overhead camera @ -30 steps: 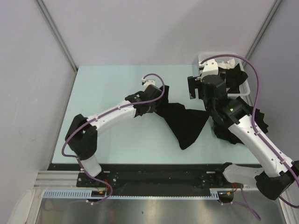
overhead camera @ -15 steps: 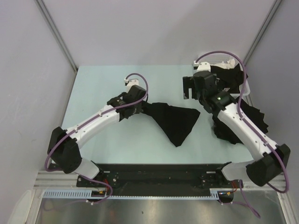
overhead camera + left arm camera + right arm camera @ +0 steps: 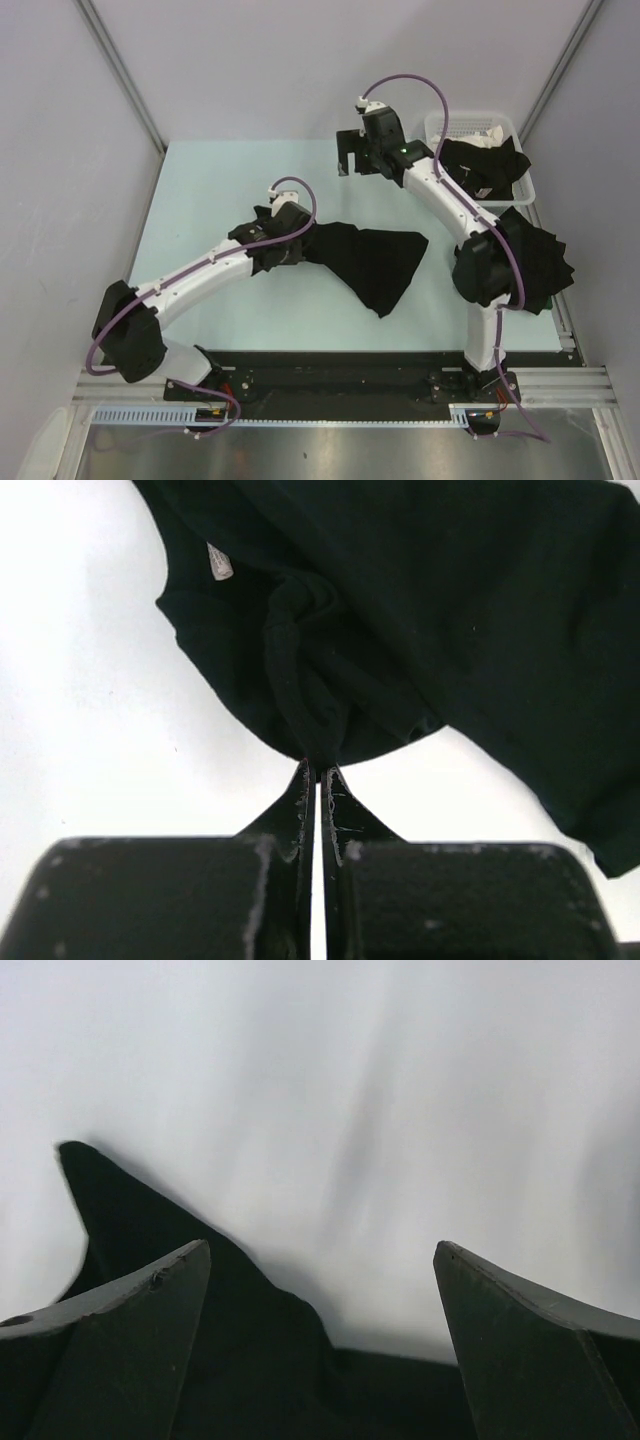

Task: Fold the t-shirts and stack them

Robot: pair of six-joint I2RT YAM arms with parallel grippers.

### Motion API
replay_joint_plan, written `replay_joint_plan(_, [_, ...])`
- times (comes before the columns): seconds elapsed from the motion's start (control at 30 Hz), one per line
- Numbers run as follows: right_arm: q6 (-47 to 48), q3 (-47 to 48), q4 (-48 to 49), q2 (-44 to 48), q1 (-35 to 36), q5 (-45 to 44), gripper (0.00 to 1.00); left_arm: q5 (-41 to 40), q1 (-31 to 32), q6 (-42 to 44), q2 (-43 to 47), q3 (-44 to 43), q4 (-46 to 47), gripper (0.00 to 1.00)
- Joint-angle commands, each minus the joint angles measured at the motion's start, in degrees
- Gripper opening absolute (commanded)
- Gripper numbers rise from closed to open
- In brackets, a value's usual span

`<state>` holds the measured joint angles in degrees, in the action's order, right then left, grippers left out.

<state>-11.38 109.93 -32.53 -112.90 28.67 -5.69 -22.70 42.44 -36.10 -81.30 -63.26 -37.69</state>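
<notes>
Flattening step, folding not yet begun: left jaws pinched shut on a bunched fold near the neck label (image 3: 220, 562) of one black t-shirt (image 3: 375, 262), crumpled on the desk (image 3: 210, 200) well left of the white basket (image 3: 470, 120) and nearer the arm bases. Right jaws wide apart, holding nothing, hovering just left of basket above the desk; likely needed next: a second pinch on a far edge to pull the cloth flat. Basket holding more black t-shirts (image 3: 480, 165) plus something white (image 3: 492, 131), another dark heap (image 3: 545, 262) just in front of basket.
</notes>
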Motion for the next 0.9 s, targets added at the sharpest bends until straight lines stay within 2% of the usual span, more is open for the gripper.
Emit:
replay_joint_plan(0.0, [-1.98, 7.74, 1.69, -5.65, 1.04, 7.89, 1.00, 0.37, 0.72, -1.52, 3.51, 1.04, -1.77, 0.00])
replay_joint_plan(0.1, [-1.81, 10.04, -1.47, -6.98, 1.31, 7.28, 1.00, -0.15, 0.81, -1.70, 4.39, 1.83, -2.47, 0.00])
replay_joint_plan(0.3, [-0.14, -4.09, -0.07, 5.11, -0.10, 2.71, 1.00, -3.74, 0.72, 0.49, 4.39, 0.34, -2.74, 0.00])
replay_joint_plan(0.4, [-0.31, -9.81, 0.01, 13.10, -1.07, 1.40, 1.00, -4.03, -1.03, 4.62, 1.68, -4.57, -1.78, 0.00])
replay_joint_plan(0.5, [0.21, -15.00, 0.54, 19.88, -1.16, -0.10, 1.00, -3.49, -4.37, 9.19, -3.50, -13.52, -1.25, 0.00])
replay_joint_plan(0.6, [0.57, -17.46, -0.33, 22.81, -1.24, -1.68, 1.00, -4.02, -5.78, 14.90, -10.77, -28.01, -1.68, 0.00])
replay_joint_plan(0.63, [0.83, -17.99, -0.51, 23.77, -1.24, -1.95, 1.00, -4.54, -5.78, 17.53, -13.07, -37.02, -2.29, 0.00])
replay_joint_plan(0.7, [0.92, -19.04, -0.86, 24.31, -1.24, -2.39, 1.00, -5.16, -5.78, 19.39, -19.73, -47.25, -5.27, 0.00])
replay_joint_plan(0.73, [0.92, -19.40, -0.95, 24.83, -1.24, -2.48, 1.00, -5.42, -5.78, 20.79, -21.69, -57.66, -6.42, 0.00])
replay_joint_plan(0.8, [0.92, -20.45, -0.87, 25.54, -0.98, -2.66, 1.00, -6.30, -5.78, 21.85, -25.82, -67.91, -9.41, 0.00])
replay_joint_plan(0.83, [1.00, -20.89, -0.60, 25.97, -0.89, -2.66, 1.00, -7.18, -5.78, 23.16, -28.28, -76.13, -9.77, 0.00])
replay_joint_plan(0.87, [1.01, -21.16, -0.25, 26.76, -0.80, -3.00, 1.00, -8.23, -5.87, 24.05, -29.17, -79.18, -8.81, 0.00])
